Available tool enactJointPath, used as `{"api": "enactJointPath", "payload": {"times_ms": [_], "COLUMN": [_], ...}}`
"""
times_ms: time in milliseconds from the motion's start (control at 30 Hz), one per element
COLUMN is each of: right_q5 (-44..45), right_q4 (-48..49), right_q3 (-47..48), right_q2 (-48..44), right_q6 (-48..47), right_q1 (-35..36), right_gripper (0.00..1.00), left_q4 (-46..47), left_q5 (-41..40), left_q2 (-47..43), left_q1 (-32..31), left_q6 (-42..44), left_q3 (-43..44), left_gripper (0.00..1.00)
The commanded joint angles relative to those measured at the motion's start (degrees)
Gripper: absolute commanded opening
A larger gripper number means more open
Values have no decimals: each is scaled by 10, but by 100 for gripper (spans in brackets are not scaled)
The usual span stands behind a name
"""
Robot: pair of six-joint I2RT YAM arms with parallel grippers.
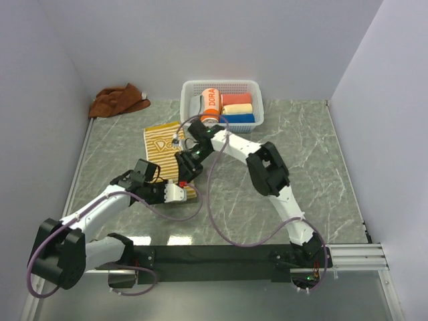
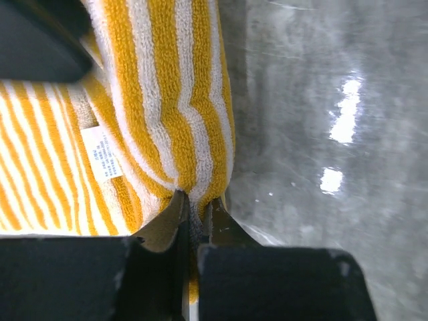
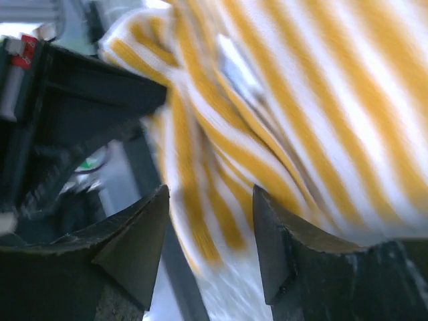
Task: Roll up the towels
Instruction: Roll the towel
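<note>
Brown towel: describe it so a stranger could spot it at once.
Start at the green marbled table and go to its far left corner, left of the white basket. There the brown towel lies crumpled by the wall. It is plain rust-brown, unlike the striped yellow towel nearer the arms.

The only word I can read with certainty is "DORA", in capital letters along the side of the orange roll (image 1: 209,101) that lies in the white basket (image 1: 234,85). On the striped towel (image 1: 160,142) there is pale lettering in the cloth. It begins with a big "D" and a round letter after it, but the rest is covered and I cannot read it. In the left wrist view a small white care label (image 2: 101,155) is sewn to this towel. It carries some lines of very small grey print, too fine to read. In the right wrist view a white patch on the same towel is too blurred to tell.
</note>
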Motion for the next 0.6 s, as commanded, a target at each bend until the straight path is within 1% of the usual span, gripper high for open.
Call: {"api": "enactJointPath", "payload": {"times_ms": [0,33,67,100,133,167,200,233,267,333,367,400,433,467,500,533,567], "right_q5": [122,132,142,153,159,163,173,178,182,203,210,216,227,231,235,235,236], "right_q4": [87,104,117,150,167,182,212,226,237,258,268,289,300,309,325,330,329], "right_q3": [-77,-98,-135,-157,-180,-222,-244,-268,-307,-346,-385,-407,-428,-463,-481,-496,-515], "right_q2": [-113,-133,-174,-195,-216,-258,-280,-321,-343,-385,-428,-451,-493,-514,-532,-560,-570], "right_q6": [18,21,27,30,34,36,36,36,28,12,-2,-4,-4,-27,-34,-44,-71], "right_q1": [-49,-64,-74,-82,-92,-107,-115,-122,-130,-132,-132,-132,-131,-131,-127,-123,-116], "right_gripper": [61,61,61,61,61,60,60,60,59,59,58,58,58,58,58,58,58], "left_q4": [-141,-149,-159,-176,-190,-201,-217,-224,-227,-242,-248,-255,-269,-277,-285,-295,-312], "left_q5": [46,54,59,65,73,87,95,102,114,125,135,140,147,152,163,165,167], "left_q2": [24,36,44,53,76,89,115,130,144,189,204,238,257,275,317,339,361], "left_q1": [11,14,22,28,33,41,44,53,58,67,73,76,80,89,94,104,108], "left_q6": [-9,-6,-4,0,3,8,6,7,5,7,5,6,6,6,7,8,9], "left_q3": [15,21,26,38,45,53,70,79,97,117,137,146,158,181,193,206,234], "left_gripper": [1,1,1,1,1,0,1,1,1,1,1,1,1,1,1,1,1]}}
